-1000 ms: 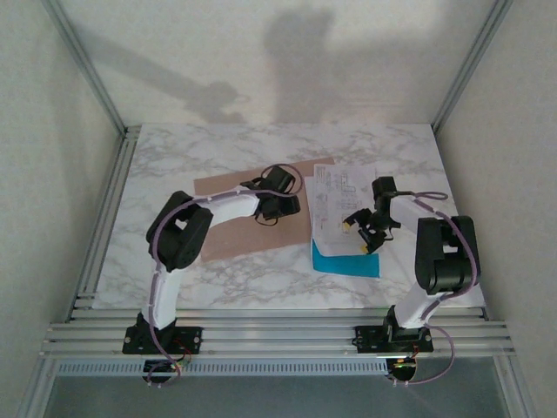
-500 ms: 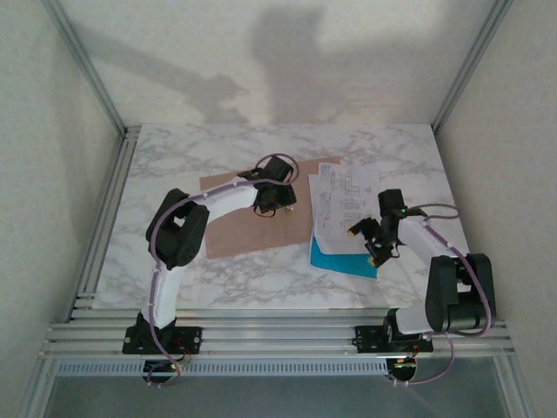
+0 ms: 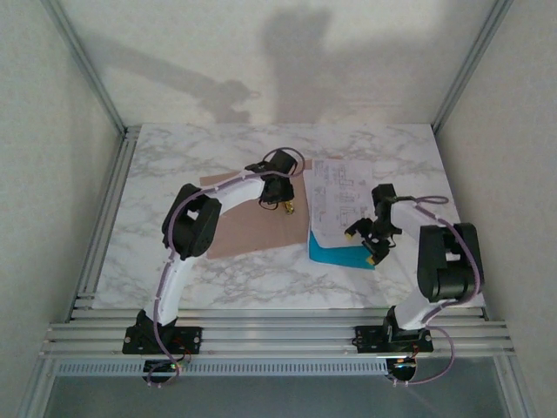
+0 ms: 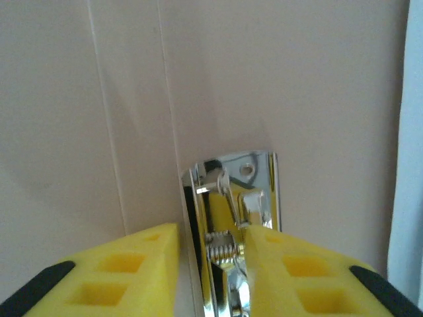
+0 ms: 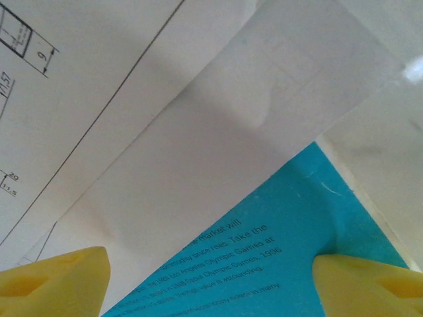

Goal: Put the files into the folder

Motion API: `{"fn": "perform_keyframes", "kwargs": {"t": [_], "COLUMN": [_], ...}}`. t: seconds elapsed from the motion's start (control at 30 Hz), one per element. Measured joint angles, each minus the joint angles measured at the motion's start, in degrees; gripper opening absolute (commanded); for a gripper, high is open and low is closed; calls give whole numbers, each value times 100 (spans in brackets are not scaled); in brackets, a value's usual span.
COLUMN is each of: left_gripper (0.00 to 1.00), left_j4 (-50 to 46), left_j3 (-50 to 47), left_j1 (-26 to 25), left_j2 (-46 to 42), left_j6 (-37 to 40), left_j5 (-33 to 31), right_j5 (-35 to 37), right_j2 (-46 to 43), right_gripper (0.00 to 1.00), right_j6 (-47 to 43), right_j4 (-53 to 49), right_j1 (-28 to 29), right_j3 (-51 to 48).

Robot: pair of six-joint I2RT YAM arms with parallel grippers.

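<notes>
Nothing is filed: the white printed paper sheets (image 3: 339, 196) and bright blue sheet (image 3: 335, 254) lie partly on the flat pinkish-brown card folder (image 3: 235, 222), under the spread-open, empty right gripper (image 3: 361, 246), while the left gripper (image 4: 211, 264) straddles the folder's chrome spring clip (image 4: 231, 224), grip unconfirmed.

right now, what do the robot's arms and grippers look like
The left arm and right arm have white tubular links, bulky black joint housings and a thin lilac cable looped alongside. The left gripper and right gripper carry yellow fingers; the left's show rectangular cut-outs and black backing.
</notes>
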Motion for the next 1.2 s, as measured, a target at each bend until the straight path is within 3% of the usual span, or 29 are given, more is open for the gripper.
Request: {"fn": "perform_keyframes", "kwargs": {"t": [0.4,0.67,0.97,1.2], "left_gripper": [28,43,56,56], "left_j4": [664,201,-76,44], "left_j3": [-1123,-1237,-223,1075], "left_j1": [-151,-149,-85,72], "left_j2": [-612,-872,-984,-83], "left_j6": [391,339,17,-85], "left_j5": [-273,-538,-103,518], "right_j5": [15,31,138,107], "right_j2": [1034,914,345,1102], "right_gripper": [80,80,77,59], "right_j6": [-1119,-1250,-1080,-918], "right_j4": [-208,-105,-48,0], "right_j1": [448,662,601,505], "right_j3": [1346,1473,1843,2579]}}
